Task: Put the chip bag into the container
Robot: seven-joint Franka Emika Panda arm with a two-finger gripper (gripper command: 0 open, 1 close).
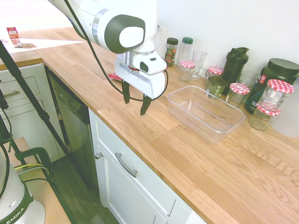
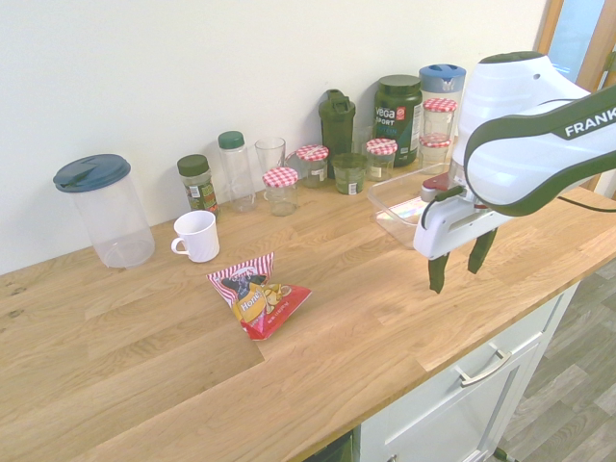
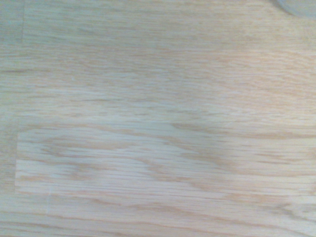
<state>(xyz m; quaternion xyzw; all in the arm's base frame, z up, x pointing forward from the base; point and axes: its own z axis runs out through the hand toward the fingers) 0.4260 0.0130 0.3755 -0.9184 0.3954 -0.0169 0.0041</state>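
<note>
Wooden countertop [image 2: 366, 356] runs along a plain pale wall [image 2: 192, 58], above white cabinets [image 1: 135, 182]. Reference landmark for all positions: the clear rectangular plastic tub [image 1: 205, 115], which rests on the countertop. The two-finger gripper [image 2: 458, 267] is suspended above the surface near the tub, on the side away from the wall. Its fingers are spread apart, with nothing between them. The chip bag [image 2: 256, 296], a red packet with striped edges and a yellow panel, lies on the countertop outside the tub and well apart from it. A white mug [image 2: 197, 237] is located beyond the bag, farther from the tub. A lidded plastic pitcher [image 2: 120, 217] is positioned farther still. Between the tub and the wall stand glass jars with red-checked lids [image 1: 238, 93], a dark shaker bottle [image 2: 337, 133] and a dark Vega Sport canister [image 2: 397, 117]. The wrist view shows wood grain and a curved clear edge, too partial to identify.
</note>
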